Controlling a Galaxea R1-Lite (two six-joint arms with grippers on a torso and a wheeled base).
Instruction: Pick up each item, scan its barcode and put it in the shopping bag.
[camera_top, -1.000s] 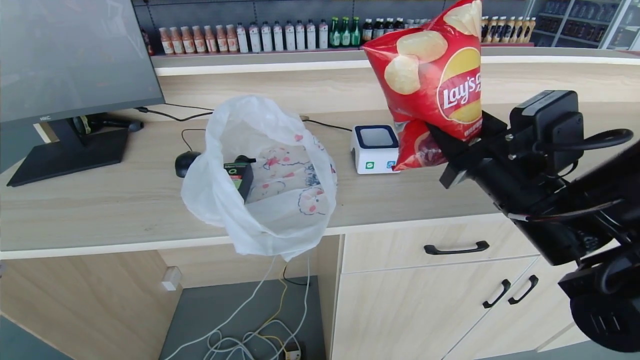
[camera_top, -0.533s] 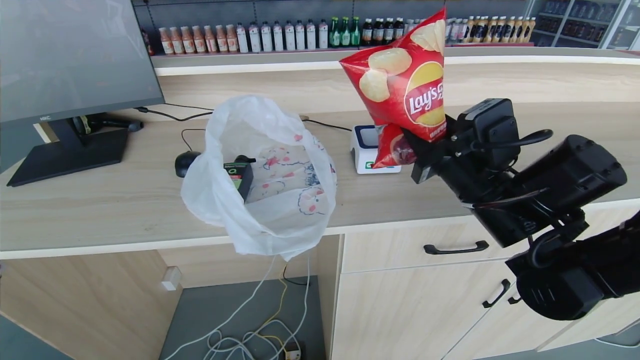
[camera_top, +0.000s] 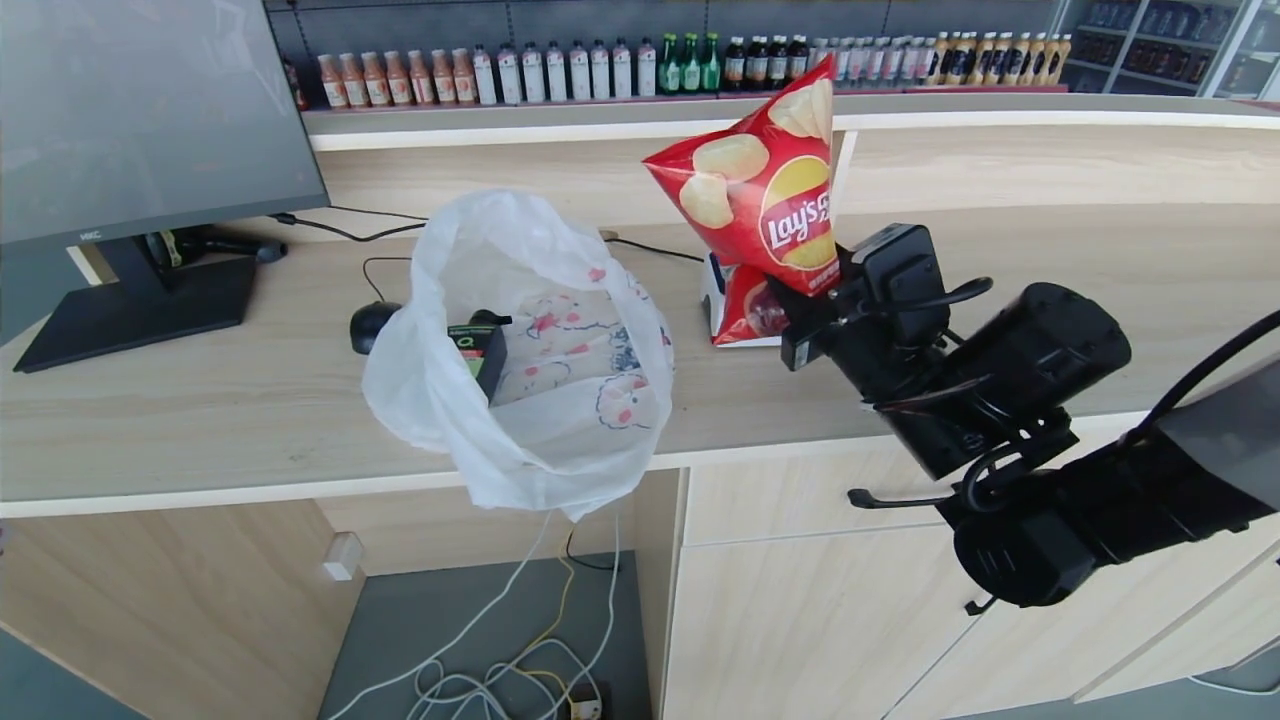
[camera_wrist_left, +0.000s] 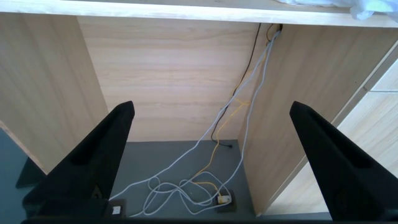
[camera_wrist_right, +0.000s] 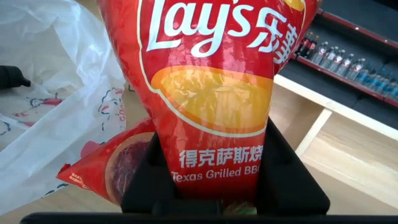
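**A:** Where are the chips?

**B:** I am holding them in my right claw (camera_top: 805, 305). It is pinching the chips (camera_top: 765, 190) tight near their bottom end. They are standing tall, a bit tipped, right over the scanner (camera_top: 712, 295) on the counter (camera_top: 200, 400). I cannot tell if the scan is done.

**A:** And the bag?

**B:** The bag (camera_top: 420, 390) is sitting open on the counter, to the left of the chips. It is near but not touching. A dark box (camera_top: 478, 352) is lying inside it.

**A:** Which arm is going there?

**B:** I am thinking the right one, since it is gripping the chips. The way is leftward, then down into the open mouth.

**A:** And the left claw (camera_wrist_left: 211, 115)?

**B:** It is wide open in front of the counter, holding nothing.
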